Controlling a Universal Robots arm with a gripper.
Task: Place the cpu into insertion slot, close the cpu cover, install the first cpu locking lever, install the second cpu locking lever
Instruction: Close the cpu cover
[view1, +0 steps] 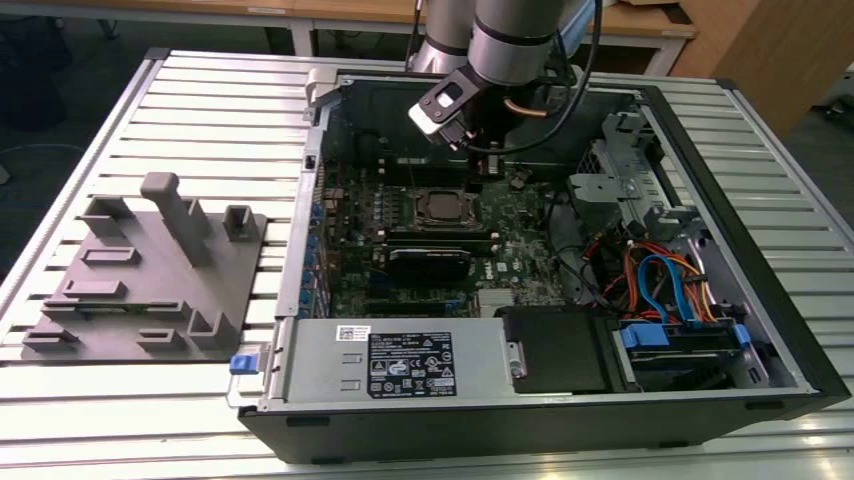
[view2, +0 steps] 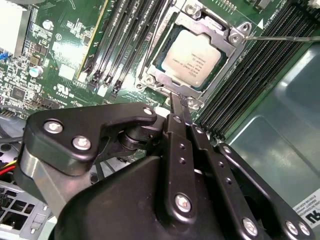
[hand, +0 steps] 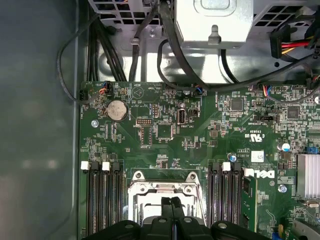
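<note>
Black metal gripper (view2: 178, 102) (hand: 172, 201) sat closest in both wrist views, its two slim fingers (view2: 173, 131) pressed together with nothing seen between them. The tips hung just beside one edge of the cpu cover (view2: 167, 83), a thin silvery metal square frame with a cut-out middle. I could not tell whether they touched it.

Beneath everything lay a pale slatted metal table (view1: 200, 90). On it rested a large black open computer case (view1: 534, 425), with the grey robot arm (view1: 514, 35) reaching into its far end. Toward the exterior view's left, a grey moulded fixture block (view1: 147, 275) with upright pegs stood on the table just beside the case. A silver power supply box (view1: 387, 365) filled the case's near corner, and blue and orange cables (view1: 667, 290) lay toward the exterior view's right.

A green motherboard (hand: 200, 125) covered the case floor. Long black memory slots (view2: 250, 75) ran on either side of the small square black insertion slot (view1: 416, 208). The cover lay flat over that slot. The cpu (view2: 195, 56), a small flat square chip with a dull silver-grey top, sat in the slot and showed through the cover's opening. A thin steel rod (view2: 282, 37) stretched from one corner of the cover out across the memory slots. A round silver coin battery (hand: 117, 109) sat farther up the board.
</note>
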